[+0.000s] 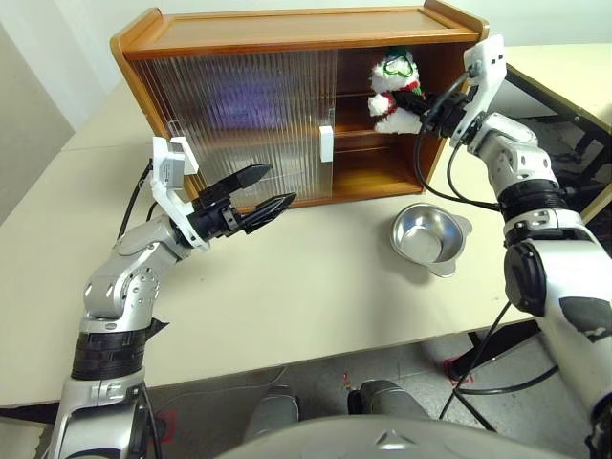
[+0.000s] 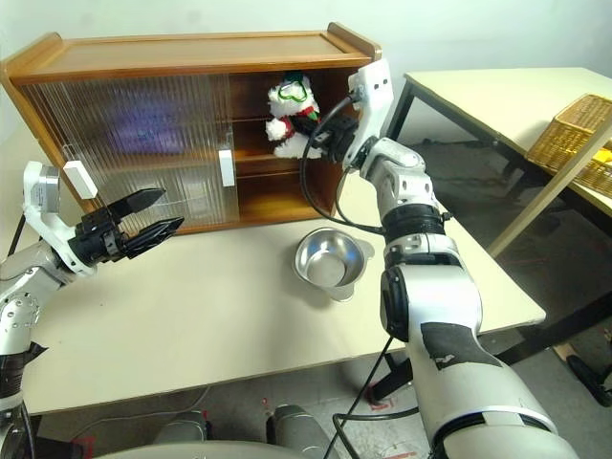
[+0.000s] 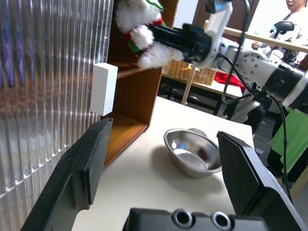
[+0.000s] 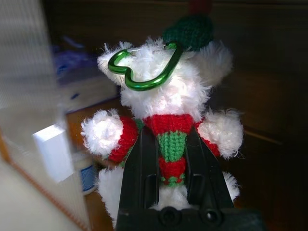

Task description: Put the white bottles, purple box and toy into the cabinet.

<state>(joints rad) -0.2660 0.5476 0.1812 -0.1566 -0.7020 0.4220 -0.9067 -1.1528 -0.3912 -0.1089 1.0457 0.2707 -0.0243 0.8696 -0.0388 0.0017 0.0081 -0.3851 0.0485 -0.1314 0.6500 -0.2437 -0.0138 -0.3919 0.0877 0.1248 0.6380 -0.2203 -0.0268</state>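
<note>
Toy: small white plush figure (image 1: 394,91) with a red-and-green striped scarf, a green hat and green wire heart-shaped glasses; it hangs at the open right end of the cabinet, level with the middle shelf; whether it touches the shelf I cannot tell
Right gripper: two black fingers (image 4: 166,180) clenched on the plush figure's body at the scarf; in the head view the gripper sits at about 3 o'clock of the toy, reaching in from the cabinet's right end
Left gripper: black two-finger claw (image 1: 260,191) released, jaws standing wide apart; it hovers in front of the ribbed doors, at about 8 o'clock from the toy and well apart from it; nothing between its fingers
Cabinet: wide honey-brown wooden box (image 1: 287,29) with smooth top, two ribbed translucent sliding doors (image 1: 239,115) and white rectangular handles (image 1: 326,143); doors cover the left and middle, the right end stands open
Cabinet contents: a blurred purple shape glows behind the ribbed door on the upper level; in the right wrist view a white jar with a blue label (image 4: 86,173) stands low inside, at about 7 o'clock of the toy
Bowl: round shiny metal bowl (image 1: 430,239) with a small lip, on the cream tabletop (image 1: 316,296) at about 5 o'clock of the cabinet's open end; empty
</note>
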